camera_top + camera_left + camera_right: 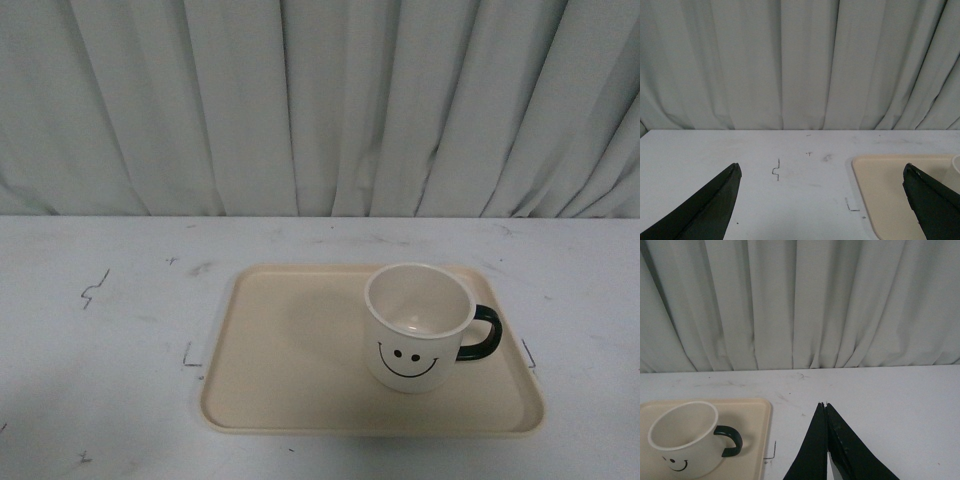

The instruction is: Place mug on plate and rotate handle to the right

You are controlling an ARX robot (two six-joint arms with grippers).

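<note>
The cream mug (415,325) with a black smiley face stands upright on the right part of the beige plate (290,350). Its black handle (482,333) points to the right. Neither arm shows in the front view. In the left wrist view my left gripper (822,172) is open over bare table, its black fingers (715,200) wide apart, with the plate's (885,190) corner beside the far finger. My right gripper (825,404) is shut on nothing, off the plate (752,440), a short way from the mug (685,437) and its handle (730,439).
A white table (100,350) with small dark pen marks (95,288) carries the plate. Pale grey curtains (320,100) hang right behind the table's far edge.
</note>
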